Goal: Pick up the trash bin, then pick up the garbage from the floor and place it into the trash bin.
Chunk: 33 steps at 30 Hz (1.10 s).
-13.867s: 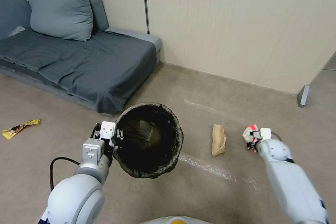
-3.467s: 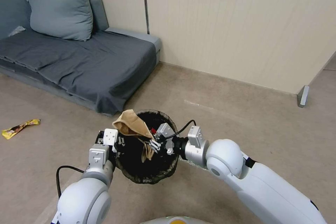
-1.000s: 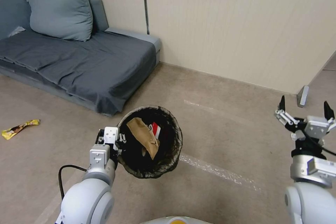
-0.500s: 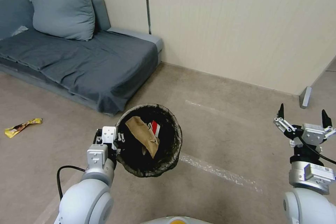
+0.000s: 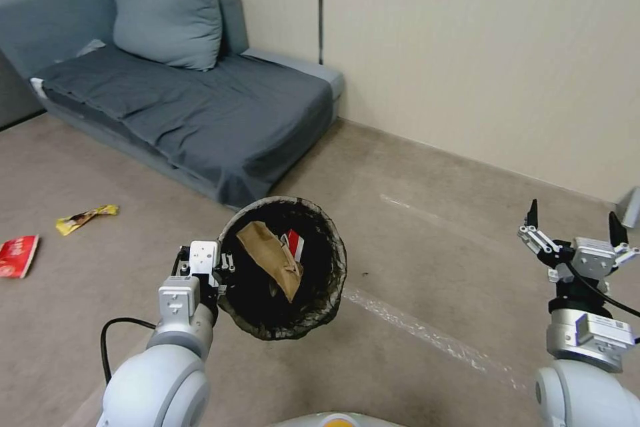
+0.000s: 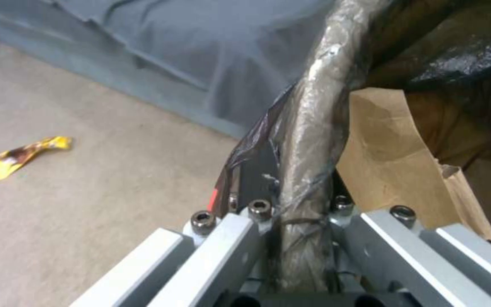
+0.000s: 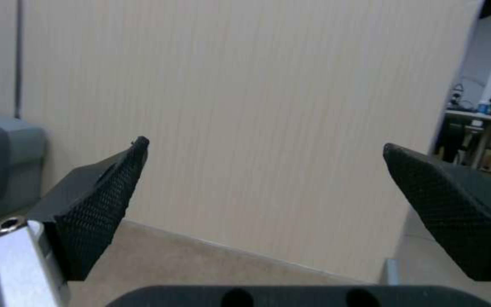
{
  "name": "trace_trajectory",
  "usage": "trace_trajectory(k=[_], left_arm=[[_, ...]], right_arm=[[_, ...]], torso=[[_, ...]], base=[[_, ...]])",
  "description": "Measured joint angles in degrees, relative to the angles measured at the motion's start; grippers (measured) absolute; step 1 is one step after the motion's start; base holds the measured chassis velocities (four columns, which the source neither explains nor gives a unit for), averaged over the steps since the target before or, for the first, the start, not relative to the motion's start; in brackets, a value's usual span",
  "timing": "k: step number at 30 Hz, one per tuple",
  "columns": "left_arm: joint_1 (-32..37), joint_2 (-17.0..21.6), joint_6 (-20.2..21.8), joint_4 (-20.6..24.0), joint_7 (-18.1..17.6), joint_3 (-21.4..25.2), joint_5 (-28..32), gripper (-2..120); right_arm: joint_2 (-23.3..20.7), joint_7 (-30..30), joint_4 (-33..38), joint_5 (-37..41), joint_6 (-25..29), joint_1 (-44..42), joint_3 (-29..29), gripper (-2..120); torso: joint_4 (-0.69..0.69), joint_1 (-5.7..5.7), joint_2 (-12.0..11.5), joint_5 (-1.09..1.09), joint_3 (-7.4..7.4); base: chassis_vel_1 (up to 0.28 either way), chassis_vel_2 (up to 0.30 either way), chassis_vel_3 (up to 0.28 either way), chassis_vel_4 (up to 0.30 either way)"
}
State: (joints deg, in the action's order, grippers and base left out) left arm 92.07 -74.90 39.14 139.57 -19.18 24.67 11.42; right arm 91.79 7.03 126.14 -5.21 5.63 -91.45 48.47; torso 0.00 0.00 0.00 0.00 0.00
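The trash bin (image 5: 283,267) is hanging off the floor, tilted so its dark-lined mouth is facing up toward the head camera. The left gripper (image 5: 223,271) is clamping its rim: in the left wrist view the bag-wrapped rim (image 6: 308,140) is running straight between the closed-in metal fingers (image 6: 228,243), one finger outside the bin and one inside. Just past the gripper, inside the bin, a crumpled brown paper bag (image 5: 270,259) is lying against the liner, and a red-and-white packet (image 5: 293,245) is sitting just beyond it, touching it, deeper toward the bin's far wall.

Well away from the left gripper, on its outer side, a yellow snack wrapper (image 5: 85,217) is lying flat on the floor (image 5: 427,227); the same wrapper (image 6: 24,153) is showing in the left wrist view on the carpet beside the sofa's edge. Farther out still on that side, a red packet (image 5: 17,257) is lying on the floor at the head view's edge, apart from the wrapper.

The right gripper (image 5: 572,227) is hovering on the far side of the bin from the left one, well apart from it and pointing roughly level. Its black textured fingertips (image 7: 103,200) are spread wide with nothing between them, facing the beige wall (image 7: 257,106).

Beyond both grippers, a grey sofa (image 5: 200,107) with a cushion (image 5: 167,17) is standing against the wall.
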Motion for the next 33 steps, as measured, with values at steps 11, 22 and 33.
trace_trajectory(k=[11, 22, 33], left_arm=[[-0.1, 0.2, 0.1, -0.1, 0.1, 0.0, 0.0, 0], [0.1, 0.8, 0.3, 0.1, 0.2, 0.3, 0.0, 0], [-0.4, 1.1, 0.7, 0.2, 0.6, 0.9, -0.1, 0]], right_arm=[[0.1, 0.1, -0.3, -0.8, 0.1, 0.3, -0.6, 100], [-0.1, 0.3, -0.5, -1.4, 0.2, 0.2, -2.0, 100], [-1.2, 0.4, -0.7, -1.0, -0.5, 1.0, -2.4, 100]], torso=[[0.0, 0.0, 0.0, 0.0, 0.0], [0.0, 0.0, 0.0, 0.0, 0.0], [0.0, 0.0, 0.0, 0.0, 0.0]], base=[[0.072, 0.061, 0.065, 0.071], [0.07, 0.076, 0.074, 0.064], [0.07, 0.065, 0.068, 0.066]])
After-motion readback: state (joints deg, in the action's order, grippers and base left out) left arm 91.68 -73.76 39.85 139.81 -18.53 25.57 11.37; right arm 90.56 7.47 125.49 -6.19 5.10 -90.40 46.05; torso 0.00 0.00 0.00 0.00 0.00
